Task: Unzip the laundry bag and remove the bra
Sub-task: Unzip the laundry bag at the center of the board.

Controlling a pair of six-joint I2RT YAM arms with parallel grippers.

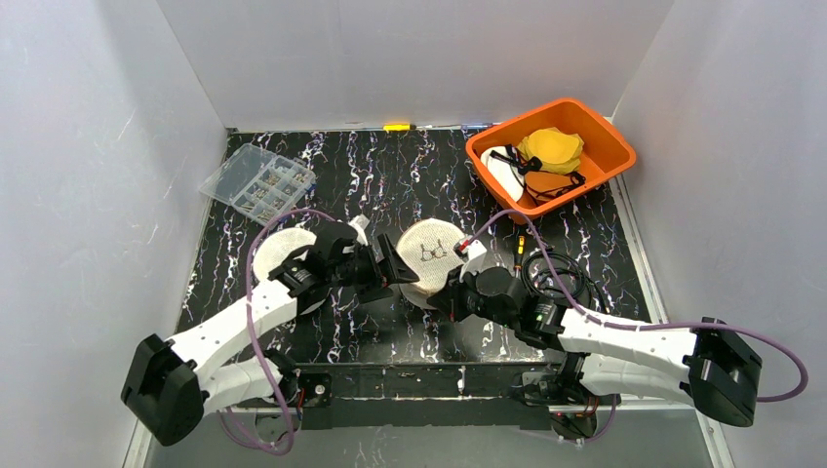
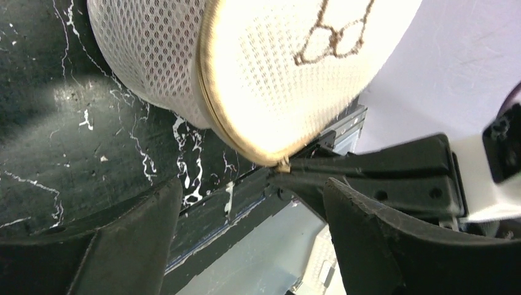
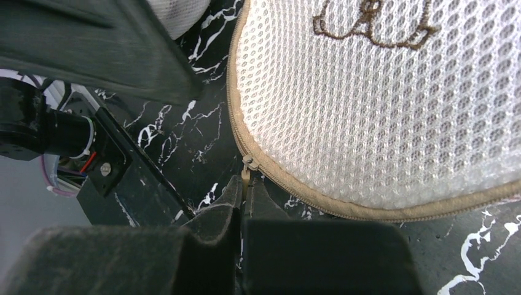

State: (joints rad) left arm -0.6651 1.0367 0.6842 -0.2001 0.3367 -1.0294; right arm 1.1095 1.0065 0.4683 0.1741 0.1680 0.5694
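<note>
The round white mesh laundry bag point(image 1: 429, 258) with a tan zipper rim and a brown embroidered bra outline lies at the table's middle. It fills the top of the left wrist view point(image 2: 270, 67) and the right wrist view point(image 3: 381, 104). My right gripper point(image 3: 246, 184) is shut on the tan zipper pull point(image 3: 247, 171) at the bag's near rim. My left gripper point(image 1: 395, 265) is open at the bag's left side, its fingers point(image 2: 368, 209) wide apart below the rim. The bra inside the bag is hidden.
An orange bin point(image 1: 605, 146) with yellow and white garments stands at the back right. A clear compartment box point(image 1: 255, 181) lies at the back left. A white round pad point(image 1: 278, 249) sits under the left arm. White walls enclose the table.
</note>
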